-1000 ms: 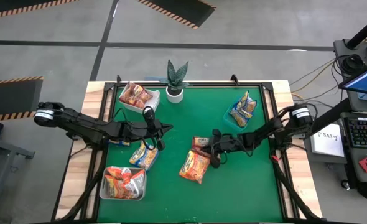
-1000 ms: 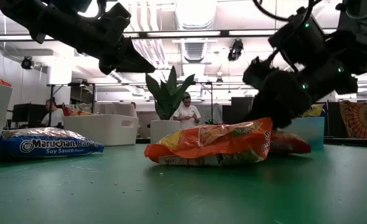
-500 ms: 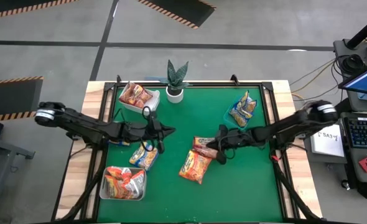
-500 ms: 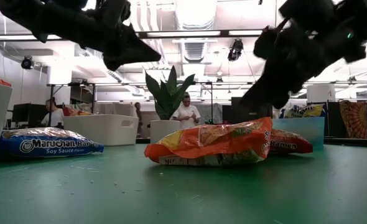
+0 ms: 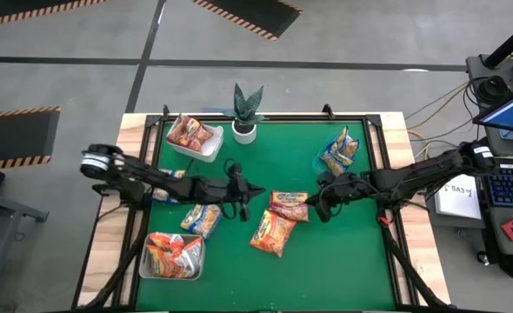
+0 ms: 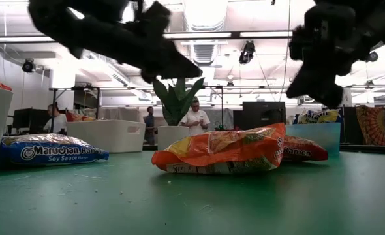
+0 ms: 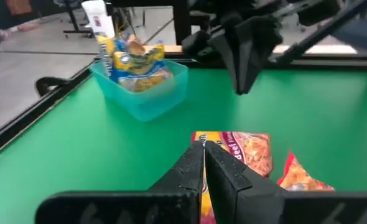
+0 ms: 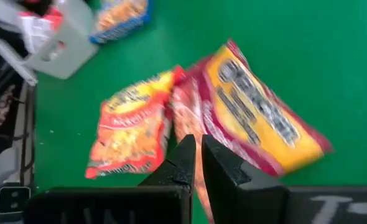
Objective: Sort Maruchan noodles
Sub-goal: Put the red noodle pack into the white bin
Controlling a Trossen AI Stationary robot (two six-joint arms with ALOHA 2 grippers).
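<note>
1. Hovering above the green table [image 5: 343,261], left hand [image 5: 255,192] clenched and empty, just left of the red crinkly ramen packet [image 5: 289,204].
2. Hovering just right of that packet, right hand [image 5: 309,209], fingers pressed together, gripping nothing.
3. Lying against the red packet, an orange packet [image 5: 272,233]; near it, a blue-and-yellow packet [image 5: 201,219].

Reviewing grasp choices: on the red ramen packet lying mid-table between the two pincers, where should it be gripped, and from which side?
The red ramen packet lies flat, one end overlapping the orange packet. Probably best to pinch its free crimped edge from above on the side away from that overlap, nearest the right pincer, which hangs beside it.
</note>
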